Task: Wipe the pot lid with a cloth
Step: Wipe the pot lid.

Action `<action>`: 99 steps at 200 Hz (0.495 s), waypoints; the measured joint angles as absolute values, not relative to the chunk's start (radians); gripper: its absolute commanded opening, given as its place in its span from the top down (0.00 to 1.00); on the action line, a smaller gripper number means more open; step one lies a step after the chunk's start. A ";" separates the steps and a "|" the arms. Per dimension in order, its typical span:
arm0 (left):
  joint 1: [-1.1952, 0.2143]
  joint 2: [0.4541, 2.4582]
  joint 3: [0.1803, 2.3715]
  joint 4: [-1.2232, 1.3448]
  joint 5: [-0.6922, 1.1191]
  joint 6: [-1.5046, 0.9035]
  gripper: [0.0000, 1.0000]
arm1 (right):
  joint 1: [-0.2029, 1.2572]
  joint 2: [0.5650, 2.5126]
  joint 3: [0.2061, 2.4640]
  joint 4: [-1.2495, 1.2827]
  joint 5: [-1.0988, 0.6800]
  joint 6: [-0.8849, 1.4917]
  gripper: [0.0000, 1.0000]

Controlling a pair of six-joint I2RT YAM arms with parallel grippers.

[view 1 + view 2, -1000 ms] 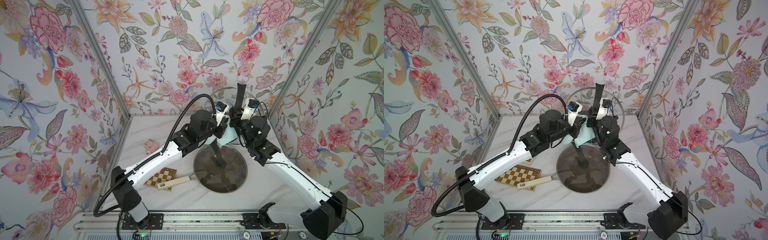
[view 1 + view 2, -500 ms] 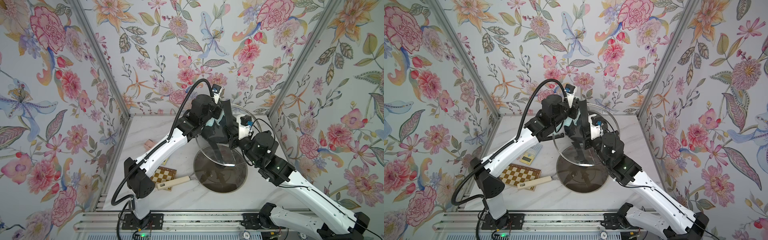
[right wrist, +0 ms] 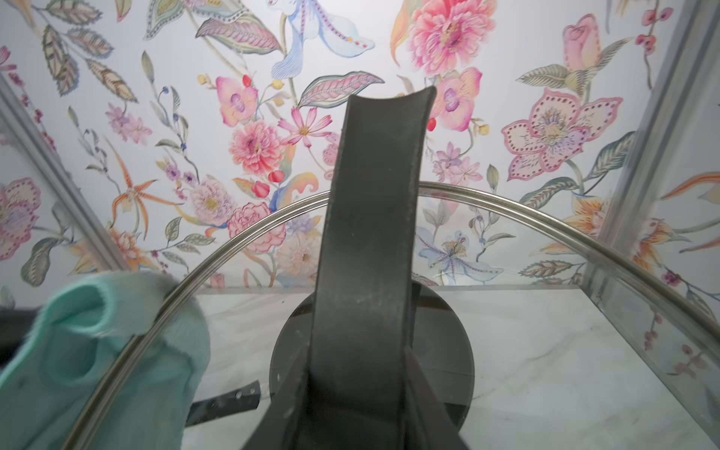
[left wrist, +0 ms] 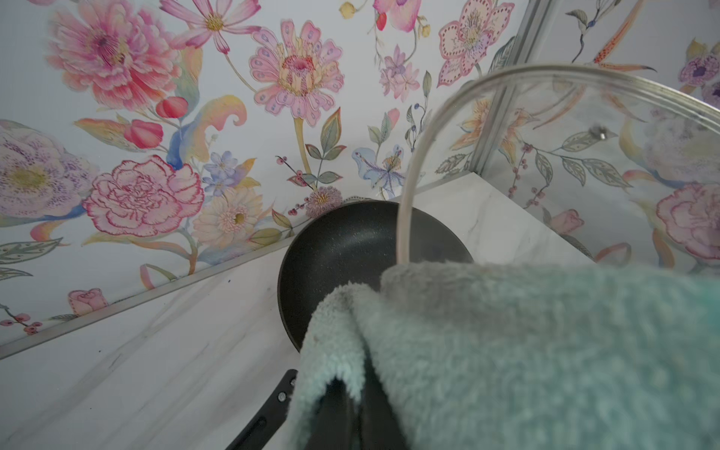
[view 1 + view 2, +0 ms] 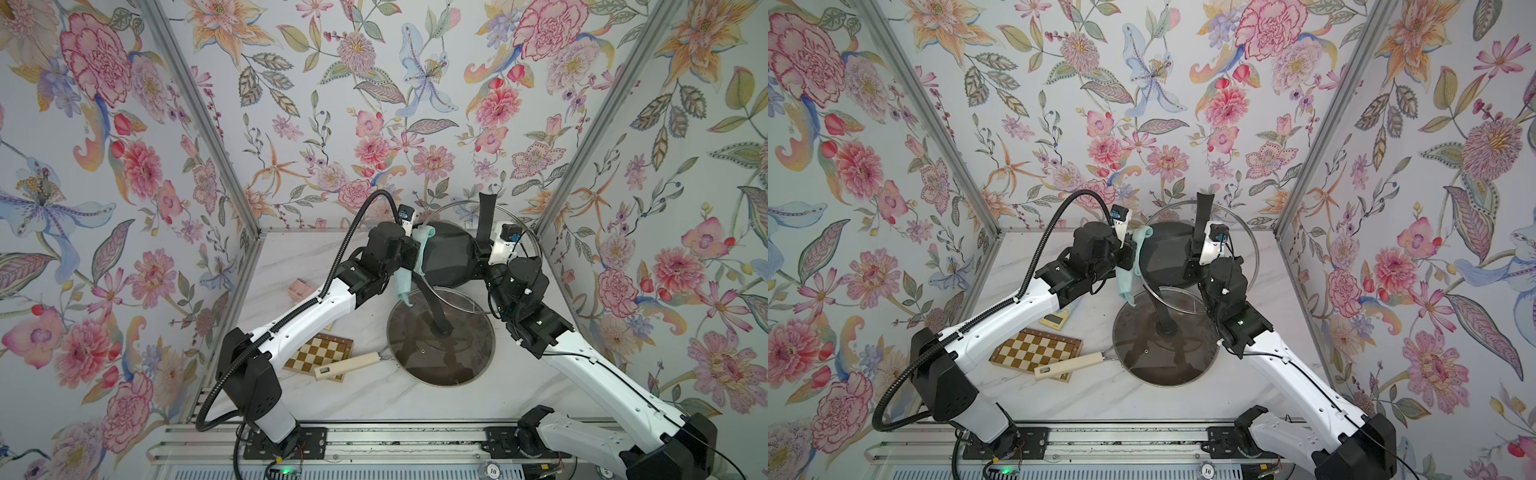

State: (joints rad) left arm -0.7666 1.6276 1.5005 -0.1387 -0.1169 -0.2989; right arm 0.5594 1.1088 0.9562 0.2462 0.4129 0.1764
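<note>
Two tight grips: left tool [image 5: 411,254] on fluffy mint cloth [image 5: 421,259], right tool [image 5: 482,252] on lid handle [image 3: 370,233].

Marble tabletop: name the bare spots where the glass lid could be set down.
Bare: the front strip of the white marble tabletop, between the rail and the wooden chessboard and cream-handled dark round pan; also the back-left corner behind the pink blocky object. Crowded: the middle and back right, where the black frying pan and raised glass lid sit.
</note>
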 measured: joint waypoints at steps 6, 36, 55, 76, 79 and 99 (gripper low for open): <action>-0.777 1.627 1.494 -0.139 -0.113 -0.304 1.00 | 0.552 1.127 0.960 0.271 0.424 0.190 1.00; -0.793 1.627 1.483 -0.142 -0.044 -0.313 1.00 | 0.518 1.236 1.024 0.344 0.492 0.246 1.00; -0.799 1.634 1.488 -0.142 0.024 -0.315 1.00 | 0.506 1.307 1.090 0.377 0.526 0.289 1.00; -0.813 1.660 1.516 -0.159 0.101 -0.314 1.00 | 0.499 1.367 1.156 0.396 0.560 0.329 1.00; -0.816 1.664 1.521 -0.162 0.112 -0.313 1.00 | 0.498 1.375 1.165 0.400 0.567 0.336 1.00; -0.842 1.697 1.562 -0.197 0.189 -0.294 1.00 | 0.499 1.414 1.197 0.434 0.599 0.387 1.00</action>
